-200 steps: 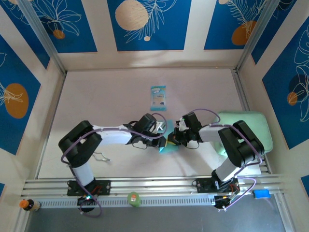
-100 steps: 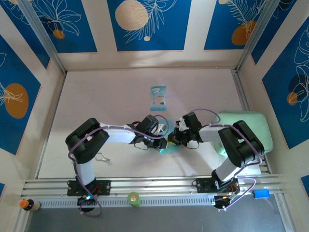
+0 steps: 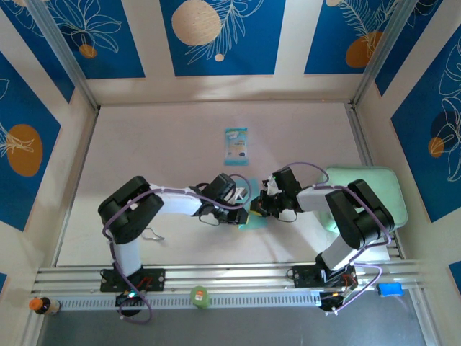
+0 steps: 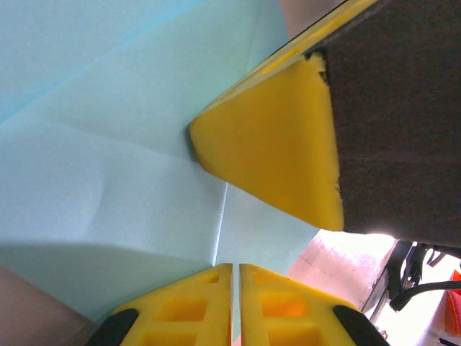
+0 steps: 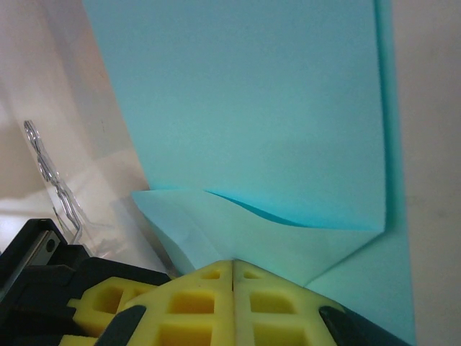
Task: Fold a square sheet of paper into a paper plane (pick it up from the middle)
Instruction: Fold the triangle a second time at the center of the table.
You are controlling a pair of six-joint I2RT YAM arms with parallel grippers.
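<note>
The square sheet of thin light-blue paper [image 4: 108, 144] lies creased on the white bench [image 3: 166, 137] beneath both sets of fingers. Your left fingers [image 4: 205, 295] are slightly open, tips at a crease. Your right fingers [image 5: 205, 288] are closed, a folded flap meeting their tips. Whether the paper is pinched or only pressed, you cannot tell. The right wrist view shows a straight paper edge right of the fingers. Overhead, open bench lies beyond them.

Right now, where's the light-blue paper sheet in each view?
Top external: paper sheet, small cyan patch between left end effector and right end effector.
Left wrist: paper sheet across left and centre, creased.
Right wrist: paper sheet across upper centre, flap folded low.
Shared landmark: yellow fingers at its edge.
</note>
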